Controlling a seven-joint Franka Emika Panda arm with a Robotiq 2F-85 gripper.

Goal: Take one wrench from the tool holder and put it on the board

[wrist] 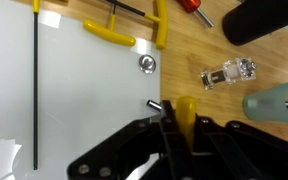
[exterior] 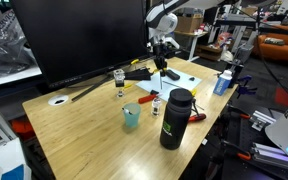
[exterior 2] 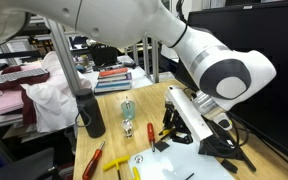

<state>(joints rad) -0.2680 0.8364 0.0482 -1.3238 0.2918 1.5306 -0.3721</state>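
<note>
Hanging just above the tool holder [exterior: 142,72], the gripper [exterior: 161,55] is nearly closed on a yellow-handled wrench; the wrench's shaft hangs down, over the board [wrist: 74,90].

Directly under the gripper [exterior: 162,62], flat on the worktop [exterior: 84,140]: the board [wrist: 74,100]. On the board ahead of the gripper, a thin rod [wrist: 36,80] and a small nut [wrist: 146,64]. At its far edge, T-handled tools [wrist: 109,33]. Off to one side on bare worktop, a small jar [wrist: 229,72], a cup [wrist: 274,103], a bottle [wrist: 269,20].
</note>
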